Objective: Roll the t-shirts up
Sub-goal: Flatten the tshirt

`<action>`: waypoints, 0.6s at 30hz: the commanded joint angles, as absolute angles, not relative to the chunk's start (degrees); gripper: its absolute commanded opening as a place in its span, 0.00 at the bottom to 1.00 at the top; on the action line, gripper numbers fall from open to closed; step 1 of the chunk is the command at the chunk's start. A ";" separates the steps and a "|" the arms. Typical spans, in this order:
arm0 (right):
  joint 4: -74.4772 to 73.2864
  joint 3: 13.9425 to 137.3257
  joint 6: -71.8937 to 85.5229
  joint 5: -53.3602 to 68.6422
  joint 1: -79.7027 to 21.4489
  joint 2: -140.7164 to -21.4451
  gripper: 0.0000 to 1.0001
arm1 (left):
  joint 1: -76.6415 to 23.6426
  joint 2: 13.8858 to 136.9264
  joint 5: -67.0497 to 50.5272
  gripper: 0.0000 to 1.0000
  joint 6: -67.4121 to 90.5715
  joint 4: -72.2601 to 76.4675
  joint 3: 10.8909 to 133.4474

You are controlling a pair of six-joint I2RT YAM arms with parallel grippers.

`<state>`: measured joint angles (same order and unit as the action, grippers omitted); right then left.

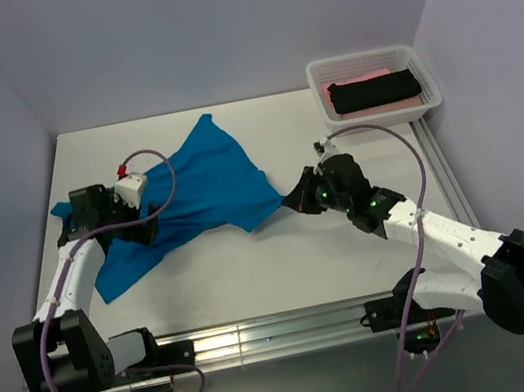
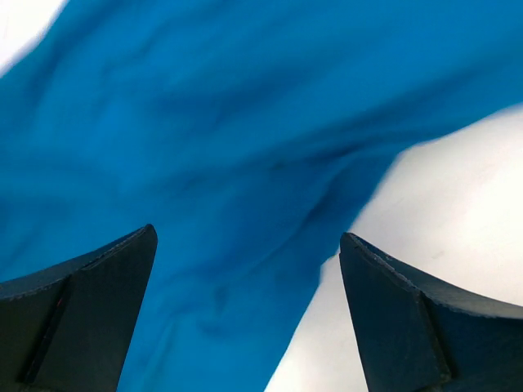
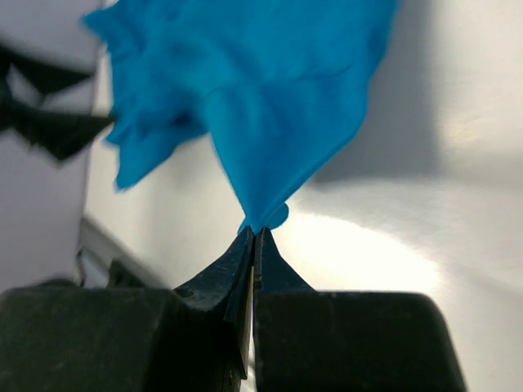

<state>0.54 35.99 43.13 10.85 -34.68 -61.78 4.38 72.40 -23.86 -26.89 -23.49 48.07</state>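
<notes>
Pale walls closed in a white table [image 1: 306, 269] on three sides, with both arms reaching over it from its near edge.

The right gripper [image 3: 256, 233] had its jaws pressed fully together on a small pointed corner of the blue t-shirt [image 3: 261, 98], and the cloth fanned out and away from that pinch. From above, this gripper [image 1: 295, 200] sat near the middle of the table at the shirt's right-hand tip, its arm stretched low and diagonally leftward from its base.

The left gripper [image 2: 245, 237] stood spread wide with nothing between its fingers [image 2: 98, 310], held directly over the shirt's [image 2: 204, 122] folds, with bare table showing to one side. Whether the fingers touched the cloth could not be told. In the overhead view it [image 1: 143, 224] was over the shirt's left part, the forearm rising from the base and the wrist bent to the right.

The blue t-shirt [image 1: 200, 192] lay rumpled across the left and centre of the table, between the two grippers.

Well apart, at the far right corner, a white mesh basket [image 1: 424, 76] held a black t-shirt [image 1: 376, 91] lying on a pink t-shirt [image 1: 406, 102].
</notes>
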 commanded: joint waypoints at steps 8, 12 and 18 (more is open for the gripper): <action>-6.50 45.44 42.45 2.90 -26.20 -68.64 0.00 | 19.94 88.39 -18.82 1.00 -29.71 -28.66 52.39; -6.68 46.84 42.19 2.82 -23.47 -69.17 0.00 | 20.74 91.75 -14.24 0.99 -27.61 -23.83 51.41; -9.84 48.69 42.19 2.37 -19.34 -70.05 0.00 | 20.13 102.12 -13.71 0.97 -23.39 -24.26 58.96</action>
<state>-8.69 45.63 42.54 4.91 -21.71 -70.24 20.49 96.88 -14.06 -25.78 -25.61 55.99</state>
